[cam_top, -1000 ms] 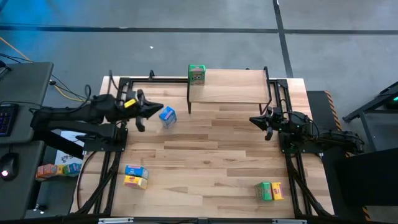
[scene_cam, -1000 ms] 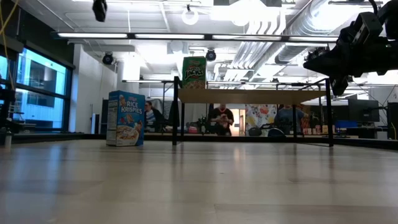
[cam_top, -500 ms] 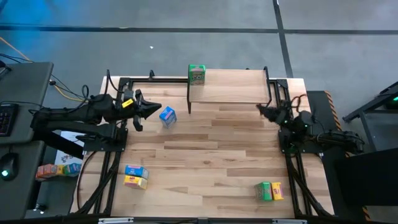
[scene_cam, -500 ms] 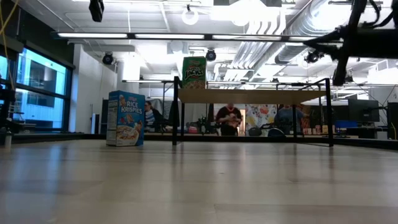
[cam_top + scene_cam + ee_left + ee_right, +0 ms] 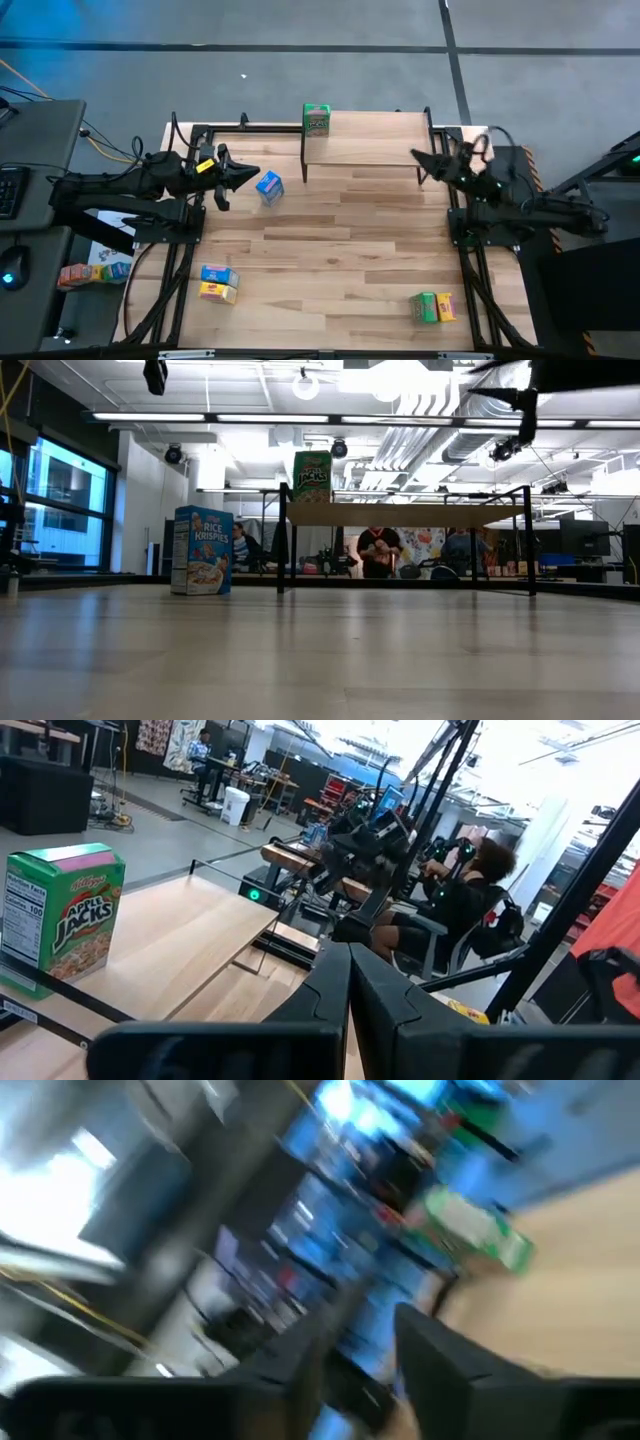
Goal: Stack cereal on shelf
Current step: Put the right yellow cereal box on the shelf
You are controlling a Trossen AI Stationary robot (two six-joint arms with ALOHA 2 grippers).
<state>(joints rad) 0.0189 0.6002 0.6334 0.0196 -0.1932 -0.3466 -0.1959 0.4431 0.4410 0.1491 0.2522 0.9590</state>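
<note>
While left gripper [image 5: 250,174] sits pressed together beside blue cereal box [image 5: 269,186], green box [image 5: 316,119] stands on shelf [image 5: 375,140]; right gripper [image 5: 418,155], fingers slightly parted, hovers at its far end.

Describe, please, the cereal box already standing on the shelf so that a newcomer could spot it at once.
Start at the shelf, the small raised light-wood board on black legs along the table's far edge. At its left end stands one green Apple Jacks box, upright and alone. The blue Rice Krispies box nearby stands down on the tabletop, and the other boxes lie near the table's front edge.
</note>
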